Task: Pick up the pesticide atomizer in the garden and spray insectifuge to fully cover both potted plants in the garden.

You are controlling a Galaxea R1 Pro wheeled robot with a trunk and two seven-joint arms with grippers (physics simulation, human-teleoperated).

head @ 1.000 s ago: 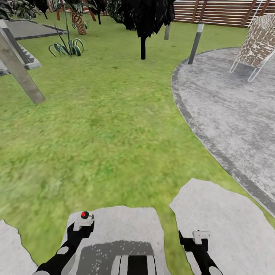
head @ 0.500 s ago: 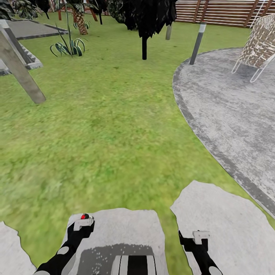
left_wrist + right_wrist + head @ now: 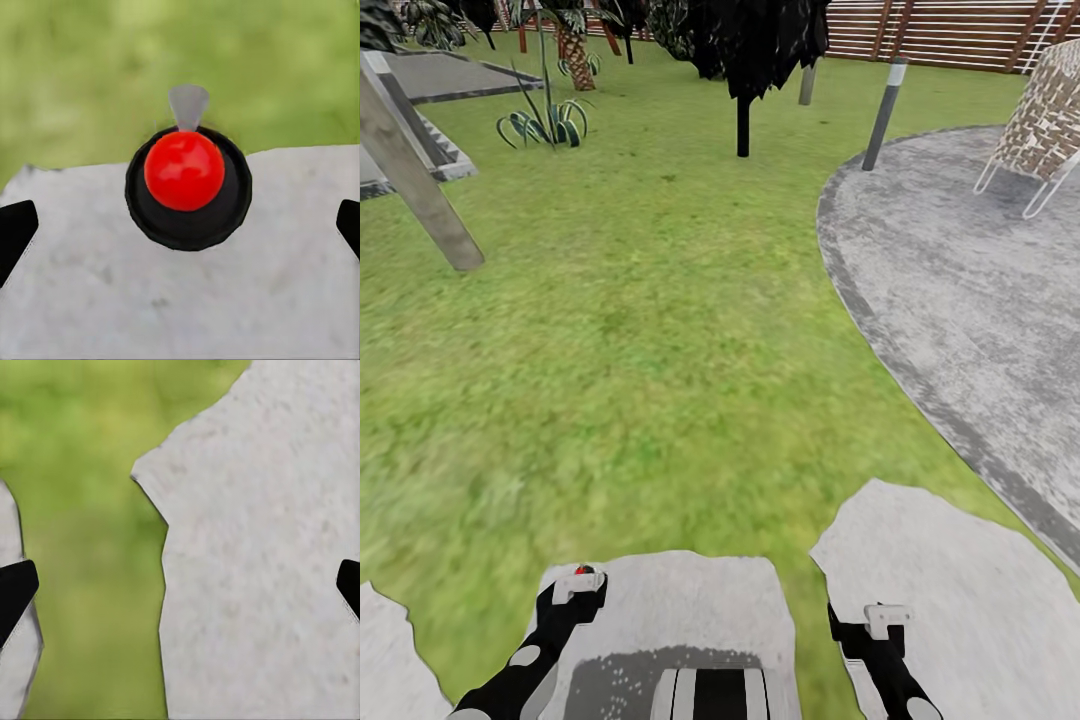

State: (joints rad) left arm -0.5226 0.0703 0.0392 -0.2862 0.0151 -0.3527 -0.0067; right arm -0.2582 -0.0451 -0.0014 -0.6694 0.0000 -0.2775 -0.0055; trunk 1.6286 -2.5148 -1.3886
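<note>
Head view: the whole scene had slid slightly since the earlier pictures, so the camera moved; robot in transit over lawn [image 3: 660, 330] and stepping stones [image 3: 950, 590]. Potted plants not identified.

Left wrist view: pesticide atomizer [image 3: 184, 171], red-topped, sat between the left gripper [image 3: 180, 225] fingers; whether gripped, cannot tell.

Right wrist view: right gripper [image 3: 180, 585] spread wide, empty. Spraying likely not yet begun.

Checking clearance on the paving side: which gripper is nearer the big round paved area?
Right. The right gripper sits over a pale stepping stone just short of the round paved area; the left gripper is farther off, across the lawn.
</note>
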